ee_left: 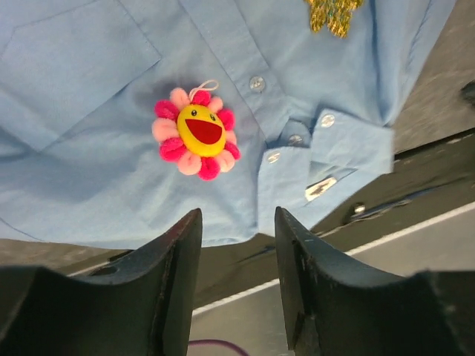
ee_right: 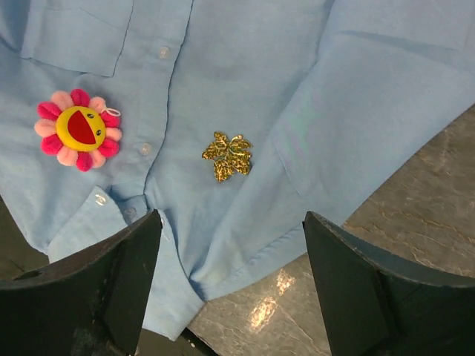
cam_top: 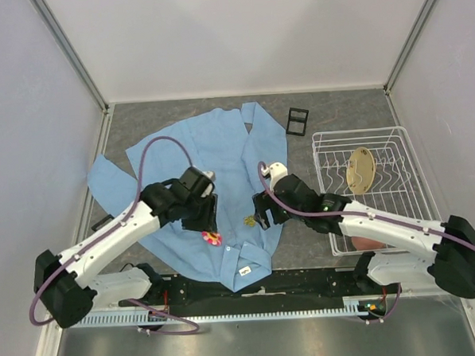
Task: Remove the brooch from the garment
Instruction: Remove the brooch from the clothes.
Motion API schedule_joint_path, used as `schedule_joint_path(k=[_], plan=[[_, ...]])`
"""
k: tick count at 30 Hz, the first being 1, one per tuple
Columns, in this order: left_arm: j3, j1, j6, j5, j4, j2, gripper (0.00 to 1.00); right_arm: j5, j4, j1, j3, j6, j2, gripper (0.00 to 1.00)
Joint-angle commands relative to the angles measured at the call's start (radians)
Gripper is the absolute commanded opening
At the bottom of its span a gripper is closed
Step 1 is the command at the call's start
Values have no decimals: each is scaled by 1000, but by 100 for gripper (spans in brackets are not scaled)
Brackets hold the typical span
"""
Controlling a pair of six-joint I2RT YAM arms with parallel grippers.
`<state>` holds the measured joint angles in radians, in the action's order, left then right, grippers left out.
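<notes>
top / rack [cam_top: 395, 150]: white wire dish rack, right side of table; tan oval dish [cam_top: 361, 169] leaning inside. Reddish-brown item [cam_top: 367, 241] at near edge, mostly hidden by right arm, can't identify.
top / shirt [cam_top: 220, 159]: light blue, spread flat centre-left, collar toward arm bases.
top / brooch [cam_top: 212, 238]: pink flower, on shirt near collar, just below left arm's wrist. Gold emblem [cam_top: 250, 220] to its right, apart.
top / table [cam_top: 338, 113]: grey mottled. Black rectangular frame [cam_top: 297, 121] lying just beside shirt's far edge, apart from rack.
top / walls [cam_top: 238, 34]: plain white, metal corner posts.
left wrist / left gripper [ee_left: 236, 222]: fingers apart, nothing between, over shirt's collar edge.
left wrist / brooch: ahead of fingertips, untouched, beside button row; neck label [ee_left: 320, 188] off to the right.
right wrist / right gripper [ee_right: 231, 222]: fingers wide apart, empty, over shirt edge and bare table.
right wrist / brooch: upper left, left of button row; emblem mid-frame, well apart.
</notes>
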<state>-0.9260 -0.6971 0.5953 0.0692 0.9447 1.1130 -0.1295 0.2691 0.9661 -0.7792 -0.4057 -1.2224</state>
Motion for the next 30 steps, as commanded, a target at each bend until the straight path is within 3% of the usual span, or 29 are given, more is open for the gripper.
schedule_joint_path(k=[1, 5, 7, 9, 18, 23, 30], plan=[[-127, -180, -175, -199, 58, 85, 52, 5, -24, -20, 35, -5, 101, 86], [-142, -304, -273, -322, 91, 194, 52, 8, -21, -21, 43, 7, 139, 86], [-149, -405, -392, -302, 40, 212, 51, 2, -21, -24, 44, 16, 152, 86], [-151, -494, -484, -412, 26, 248, 52, 1, -16, -26, 38, 28, 161, 86], [-62, -561, -686, -522, -62, 418, 52, 5, -16, -29, 43, 45, 216, 87], [-47, -561, -693, -477, -139, 412, 53, 1, -7, -29, 60, 36, 250, 87], [-60, -562, -709, -411, -107, 472, 53, -9, 5, -32, 70, 22, 290, 87]])
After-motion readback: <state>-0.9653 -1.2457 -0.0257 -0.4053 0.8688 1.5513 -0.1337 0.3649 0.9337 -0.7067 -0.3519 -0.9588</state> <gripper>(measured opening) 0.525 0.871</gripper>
